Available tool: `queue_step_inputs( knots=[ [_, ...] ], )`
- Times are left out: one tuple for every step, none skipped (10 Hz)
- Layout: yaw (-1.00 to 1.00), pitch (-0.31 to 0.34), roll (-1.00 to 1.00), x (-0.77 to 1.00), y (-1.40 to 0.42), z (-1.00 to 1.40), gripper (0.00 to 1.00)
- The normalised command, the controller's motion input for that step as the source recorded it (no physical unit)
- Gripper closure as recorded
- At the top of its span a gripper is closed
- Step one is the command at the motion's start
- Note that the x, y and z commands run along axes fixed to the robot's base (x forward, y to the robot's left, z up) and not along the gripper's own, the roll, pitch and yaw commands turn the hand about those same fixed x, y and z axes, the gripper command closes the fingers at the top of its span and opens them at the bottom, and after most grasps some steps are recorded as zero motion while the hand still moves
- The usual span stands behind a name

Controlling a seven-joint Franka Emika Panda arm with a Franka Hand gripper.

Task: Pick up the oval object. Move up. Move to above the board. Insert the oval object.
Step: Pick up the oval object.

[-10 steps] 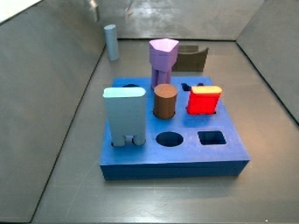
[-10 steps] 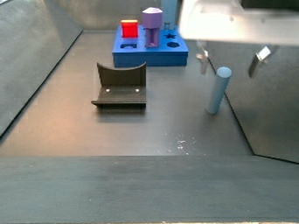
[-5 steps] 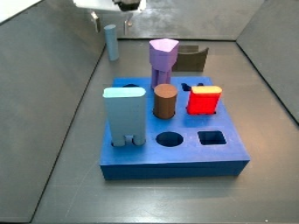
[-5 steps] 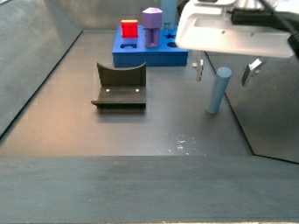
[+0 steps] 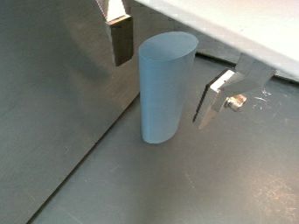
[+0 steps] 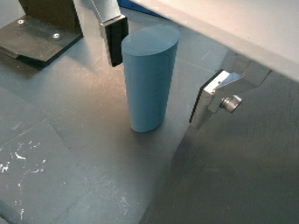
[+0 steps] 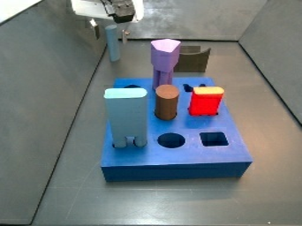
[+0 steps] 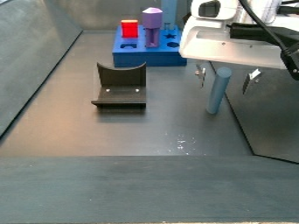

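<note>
The oval object [image 5: 165, 92] is a slender pale blue peg standing upright on the grey floor by the wall, seen in both wrist views [image 6: 149, 83] and both side views [image 7: 113, 44] [image 8: 215, 94]. My gripper [image 5: 166, 68] is open and lowered around the peg's upper part, with one finger [image 5: 121, 39] on each side and a gap to the peg on both. It hangs at the far left corner [image 7: 109, 28], apart from the board [image 7: 177, 168]. The board is a bright-blue slab with a round and a square hole open near its front.
On the board stand a wide light-blue block [image 7: 125, 115], a brown cylinder [image 7: 167, 101], a red block [image 7: 207, 101] and a purple peg [image 7: 164, 60]. The fixture [image 8: 119, 86] sits on the floor behind the board. Grey walls enclose the floor.
The gripper has come down from above, and its open fingers now straddle the oval object's top. The peg and the other pieces have not moved.
</note>
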Motion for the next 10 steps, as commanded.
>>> queue_step_inputs(
  knots=[
    [0.0, 0.0, 0.0, 0.0, 0.0, 0.0, 1.0],
    [0.0, 0.0, 0.0, 0.0, 0.0, 0.0, 1.0],
    [0.0, 0.0, 0.0, 0.0, 0.0, 0.0, 1.0],
    [0.0, 0.0, 0.0, 0.0, 0.0, 0.0, 1.0],
    [0.0, 0.0, 0.0, 0.0, 0.0, 0.0, 1.0],
    [0.0, 0.0, 0.0, 0.0, 0.0, 0.0, 1.0],
    [0.0, 0.0, 0.0, 0.0, 0.0, 0.0, 1.0],
    [0.0, 0.0, 0.0, 0.0, 0.0, 0.0, 1.0],
    [0.0, 0.0, 0.0, 0.0, 0.0, 0.0, 1.0],
    [0.0, 0.0, 0.0, 0.0, 0.0, 0.0, 1.0]
  ],
)
